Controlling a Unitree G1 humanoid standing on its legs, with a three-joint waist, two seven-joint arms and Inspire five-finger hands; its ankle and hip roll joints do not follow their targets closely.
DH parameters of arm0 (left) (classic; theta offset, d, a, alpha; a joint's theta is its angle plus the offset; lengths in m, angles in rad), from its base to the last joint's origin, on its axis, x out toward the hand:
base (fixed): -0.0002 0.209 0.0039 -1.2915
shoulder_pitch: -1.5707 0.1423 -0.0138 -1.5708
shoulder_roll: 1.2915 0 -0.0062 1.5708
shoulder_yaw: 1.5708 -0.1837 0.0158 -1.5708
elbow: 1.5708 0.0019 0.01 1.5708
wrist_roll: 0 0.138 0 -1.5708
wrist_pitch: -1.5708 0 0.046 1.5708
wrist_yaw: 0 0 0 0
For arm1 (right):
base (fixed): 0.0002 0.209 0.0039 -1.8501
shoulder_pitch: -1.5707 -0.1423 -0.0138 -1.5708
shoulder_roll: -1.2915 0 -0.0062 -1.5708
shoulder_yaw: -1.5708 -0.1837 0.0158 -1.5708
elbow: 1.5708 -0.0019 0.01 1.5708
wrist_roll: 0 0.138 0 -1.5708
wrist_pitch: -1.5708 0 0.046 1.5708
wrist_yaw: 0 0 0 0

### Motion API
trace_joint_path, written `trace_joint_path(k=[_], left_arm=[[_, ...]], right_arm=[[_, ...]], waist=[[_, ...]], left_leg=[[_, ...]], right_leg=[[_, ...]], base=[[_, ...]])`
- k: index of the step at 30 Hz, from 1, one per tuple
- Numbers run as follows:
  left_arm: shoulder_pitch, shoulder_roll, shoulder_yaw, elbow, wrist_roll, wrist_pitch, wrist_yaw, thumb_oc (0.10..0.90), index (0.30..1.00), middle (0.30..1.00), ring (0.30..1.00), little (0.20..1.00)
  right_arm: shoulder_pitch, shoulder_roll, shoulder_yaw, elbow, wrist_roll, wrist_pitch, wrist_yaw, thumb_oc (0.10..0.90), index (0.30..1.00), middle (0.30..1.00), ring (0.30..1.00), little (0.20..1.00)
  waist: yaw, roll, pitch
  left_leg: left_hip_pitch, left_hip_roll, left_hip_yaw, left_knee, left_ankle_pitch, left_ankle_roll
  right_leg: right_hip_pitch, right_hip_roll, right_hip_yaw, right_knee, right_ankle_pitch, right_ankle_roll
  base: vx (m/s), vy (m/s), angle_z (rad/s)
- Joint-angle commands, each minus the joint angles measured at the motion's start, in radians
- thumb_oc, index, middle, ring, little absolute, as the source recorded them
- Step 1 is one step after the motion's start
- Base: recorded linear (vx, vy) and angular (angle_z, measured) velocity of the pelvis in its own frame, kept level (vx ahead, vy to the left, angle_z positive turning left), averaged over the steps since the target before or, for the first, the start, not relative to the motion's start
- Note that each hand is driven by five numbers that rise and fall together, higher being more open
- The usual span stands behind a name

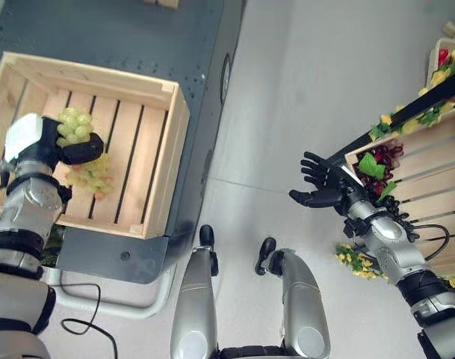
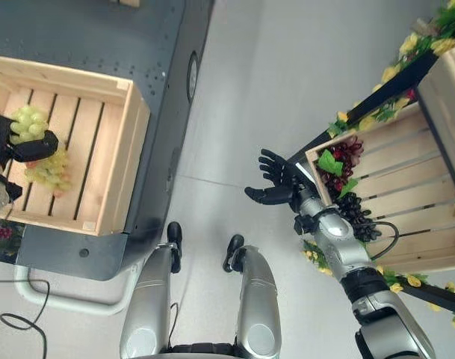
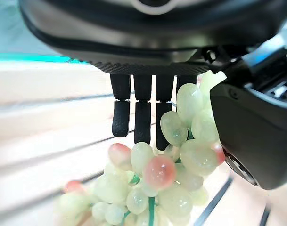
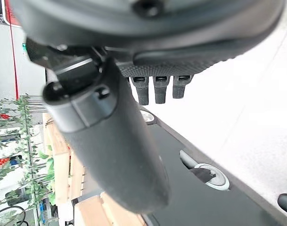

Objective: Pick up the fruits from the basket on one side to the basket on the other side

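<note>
I am seeing pale green grapes (image 1: 75, 126), some blushing pink; light slatted wood crate (image 1: 149, 161) showing dark gaps; dark purple grapes (image 2: 356, 208) beside bright green leaves (image 2: 330, 162); yellow flowers (image 1: 358, 262) edging the right crate (image 1: 429, 172).

The slatted floor of the left crate (image 1: 141, 153) is left bare toward its right wall and far corners; the part near its left wall is taken up by the green grape bunch (image 1: 81, 149) and the left hand (image 1: 59, 146) over it. Between the two crates a broad stretch of pale floor (image 1: 309, 82) is left free. The near-left corner of the right crate (image 2: 406, 194) is crowded by dark grapes (image 2: 347, 161).
</note>
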Motion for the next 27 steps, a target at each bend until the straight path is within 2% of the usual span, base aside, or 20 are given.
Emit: trace_joint_path(k=[1,6,10,11,15,19,22,27], left_arm=[[-0.001,0.009,0.155,-0.110,-0.193,-0.111,0.017,0.400,0.300,0.300,0.300,0.300],[0.089,-0.059,0.215,-0.222,-0.315,-0.174,0.000,0.400,0.300,0.300,0.300,0.300],[0.166,-0.137,0.246,-0.351,-0.316,-0.250,-0.009,0.400,0.300,0.300,0.300,0.300],[0.186,-0.160,0.258,-0.395,-0.342,-0.251,-0.034,0.400,0.300,0.300,0.300,0.300],[0.212,-0.212,0.256,-0.508,-0.395,-0.266,-0.081,0.400,0.300,0.300,0.300,0.300],[0.184,-0.236,0.237,-0.584,-0.443,-0.246,-0.121,0.400,0.300,0.300,0.300,0.300],[0.111,-0.237,0.203,-0.623,-0.489,-0.246,-0.138,0.400,0.300,0.300,0.300,0.300],[0.006,-0.257,0.141,-0.625,-0.535,-0.243,-0.156,0.400,0.300,0.300,0.300,0.300]], right_arm=[[-0.009,-0.020,-0.100,-0.108,-0.039,-0.073,-0.016,0.800,0.900,0.900,0.900,0.900],[0.037,0.013,-0.112,-0.123,-0.060,-0.075,-0.047,0.800,0.900,0.900,0.900,0.900],[0.088,0.052,-0.122,-0.146,-0.096,-0.082,-0.060,0.800,0.900,0.900,0.900,0.900],[0.099,0.065,-0.123,-0.149,-0.103,-0.082,-0.056,0.800,0.900,0.900,0.900,0.900],[0.097,0.101,-0.107,-0.151,-0.090,-0.084,-0.073,0.800,0.900,0.900,0.900,0.900],[0.059,0.128,-0.086,-0.145,-0.095,-0.048,-0.087,0.800,0.900,0.900,0.900,0.900],[-0.012,0.144,-0.044,-0.152,-0.098,0.027,-0.108,0.800,0.900,0.900,0.900,0.900],[-0.101,0.159,-0.001,-0.162,-0.073,0.073,-0.116,0.800,0.900,0.900,0.900,0.900]], waist=[[0.005,0.041,-0.036],[0.001,0.044,-0.114],[0.002,0.061,-0.205],[0.002,0.068,-0.238],[0.003,0.082,-0.308],[0.006,0.093,-0.358],[0.004,0.105,-0.394],[-0.004,0.109,-0.419]], left_leg=[[0.186,-0.082,0.063,-0.026,-0.164,0.045],[0.290,-0.098,0.050,-0.122,-0.147,0.036],[0.406,-0.121,0.035,-0.265,-0.113,0.027],[0.441,-0.125,0.033,-0.307,-0.105,0.025],[0.515,-0.130,0.017,-0.392,-0.081,0.023],[0.563,-0.132,-0.003,-0.465,-0.058,0.020],[0.598,-0.128,-0.007,-0.532,-0.035,0.015],[0.622,-0.126,-0.010,-0.586,-0.015,0.008]], right_leg=[[0.132,0.041,0.048,-0.127,0.028,0.013],[0.242,0.060,0.057,-0.237,0.044,0.023],[0.370,0.082,0.061,-0.395,0.079,0.036],[0.412,0.088,0.064,-0.444,0.090,0.040],[0.492,0.103,0.073,-0.541,0.126,0.044],[0.540,0.111,0.082,-0.620,0.162,0.050],[0.575,0.121,0.084,-0.687,0.191,0.054],[0.598,0.135,0.084,-0.743,0.213,0.053]], base=[[0.06,-0.017,0.04],[0.07,-0.013,0.04],[0.10,-0.005,-0.02],[0.13,-0.012,-0.06],[0.08,-0.034,-0.06],[0.04,-0.048,-0.02],[-0.01,-0.067,-0.03],[-0.02,-0.058,-0.04]])
